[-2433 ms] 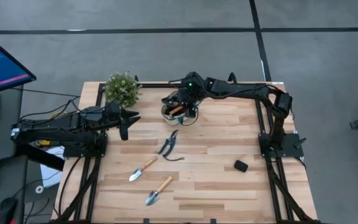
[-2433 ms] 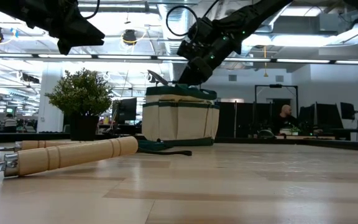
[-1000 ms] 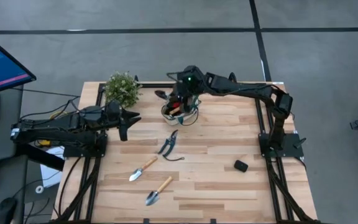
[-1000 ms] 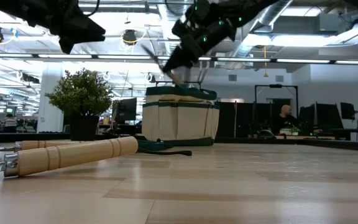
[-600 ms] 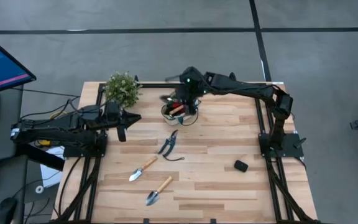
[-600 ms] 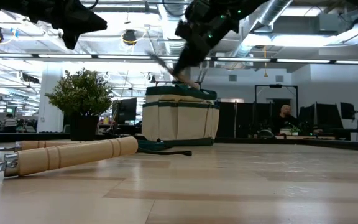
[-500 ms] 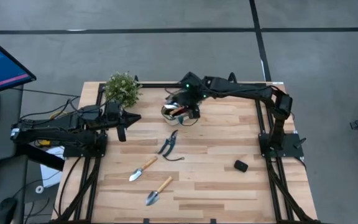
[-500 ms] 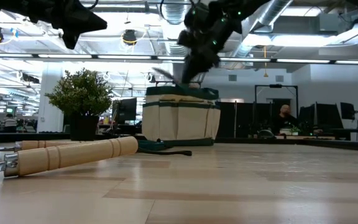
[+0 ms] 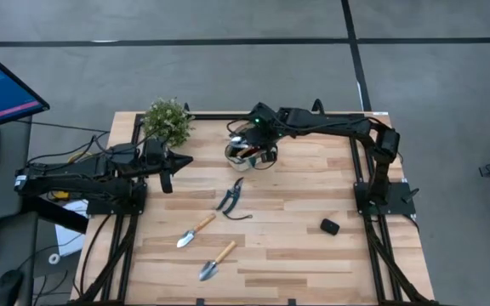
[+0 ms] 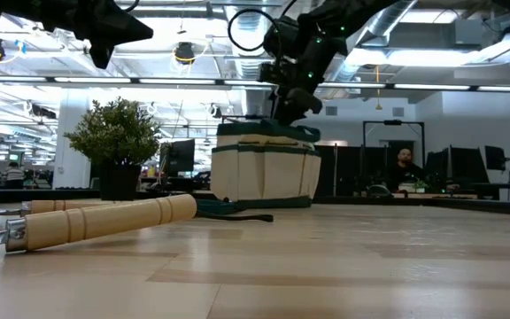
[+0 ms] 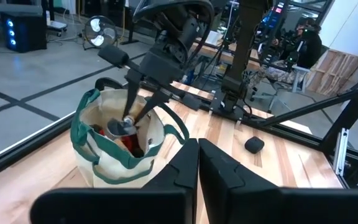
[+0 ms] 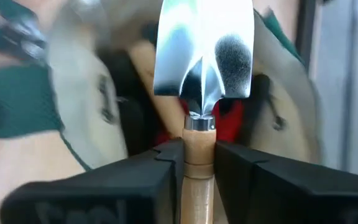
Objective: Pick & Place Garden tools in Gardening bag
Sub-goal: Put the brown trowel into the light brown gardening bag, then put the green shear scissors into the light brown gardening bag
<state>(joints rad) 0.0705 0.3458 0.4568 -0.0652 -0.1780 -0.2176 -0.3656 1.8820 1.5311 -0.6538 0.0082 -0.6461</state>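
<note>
The beige gardening bag with green trim [image 9: 250,154] stands at the table's far middle; it also shows in the low view [image 10: 266,173] and the left wrist view [image 11: 118,146]. Red gloves [image 12: 232,118] and a wooden handle lie inside it. My right gripper [image 12: 199,155] is over the bag's mouth, shut on a silver-headed trowel [image 12: 202,53]. My left gripper [image 11: 197,163] is shut and empty, left of the bag, near the plant. Pruning shears [image 9: 230,198] and two trowels [image 9: 196,230] [image 9: 217,261] lie flat on the table's near middle. My right gripper pinches the trowel's wooden handle [image 12: 199,140] just behind the metal collar, between its two fingers [image 12: 166,163]. The fingers come from above, slanting down into the bag's mouth, and lie along the handle. The trowel's head [image 11: 120,129] points down inside the bag.
A bushy green plant [image 9: 168,121] stands at the far left corner. A small black lump [image 9: 329,226] lies at the near right. The table's right half has free wood. A person sits in the room behind [image 10: 405,164].
My right gripper has come down from above the bag's far left rim into the bag's mouth, tipping the trowel's head from raised and slanting to pointing down inside. The bag has shifted a little toward the table's right edge.
</note>
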